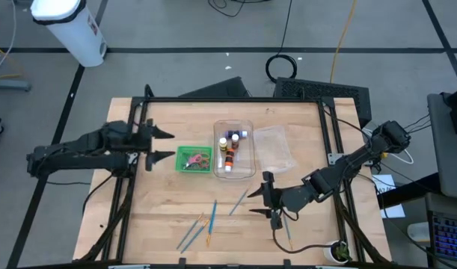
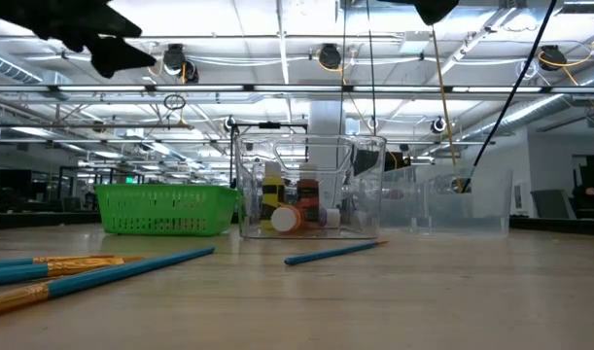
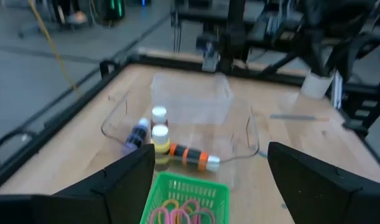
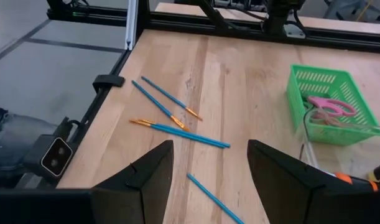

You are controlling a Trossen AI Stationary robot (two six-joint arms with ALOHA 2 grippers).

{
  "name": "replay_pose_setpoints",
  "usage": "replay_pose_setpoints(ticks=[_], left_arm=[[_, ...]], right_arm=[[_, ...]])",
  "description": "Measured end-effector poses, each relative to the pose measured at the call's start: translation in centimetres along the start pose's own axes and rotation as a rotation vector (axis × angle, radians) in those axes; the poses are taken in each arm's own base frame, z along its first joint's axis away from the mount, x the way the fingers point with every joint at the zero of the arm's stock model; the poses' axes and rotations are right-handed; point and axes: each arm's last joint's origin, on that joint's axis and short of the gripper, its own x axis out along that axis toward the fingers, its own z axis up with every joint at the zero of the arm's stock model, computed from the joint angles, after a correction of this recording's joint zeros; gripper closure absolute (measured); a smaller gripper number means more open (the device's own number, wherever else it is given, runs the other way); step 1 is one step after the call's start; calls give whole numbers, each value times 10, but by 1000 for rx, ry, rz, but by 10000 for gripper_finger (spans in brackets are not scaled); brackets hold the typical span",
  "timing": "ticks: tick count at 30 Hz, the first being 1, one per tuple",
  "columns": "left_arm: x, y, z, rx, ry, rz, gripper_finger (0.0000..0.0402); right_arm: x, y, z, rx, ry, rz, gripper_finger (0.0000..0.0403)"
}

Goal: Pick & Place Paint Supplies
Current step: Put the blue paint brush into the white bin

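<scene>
Tiny paint bottles (image 1: 229, 152) lie and stand inside a clear bin (image 1: 248, 125) at mid table; the left wrist view shows them too (image 3: 158, 142). A green basket (image 1: 185, 166) beside it holds pink and orange scissors (image 1: 197, 159). Thin blue brushes (image 1: 199, 228) lie flat on the wood near the table's near edge, one more (image 1: 238, 203) closer to the bin. My left gripper (image 1: 165, 145) hovers open, left of the basket. My right gripper (image 1: 258, 202) hovers open above the wood, right of the brushes (image 4: 172, 118). Neither holds anything.
A second clear container (image 1: 275, 147) sits right of the bin. Another blue brush (image 1: 286, 226) lies by the right arm. A black frame (image 1: 235, 99) runs around the table. Bare wood (image 1: 153, 209) shows left of the brushes.
</scene>
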Motion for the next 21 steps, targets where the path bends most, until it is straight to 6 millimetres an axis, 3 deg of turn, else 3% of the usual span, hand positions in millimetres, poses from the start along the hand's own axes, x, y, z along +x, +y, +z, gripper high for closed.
replay_pose_setpoints(ticks=[5,14,21], left_arm=[[-15,-1,-16,7,-85,-15,86],[-14,0,-53,-17,-124,-46,77],[-11,0,-58,-24,-134,-47,89]], right_arm=[[0,0,0,0,0,0,206],[1,0,-2,2,31,63,206],[30,3,-20,-77,98,89,206]])
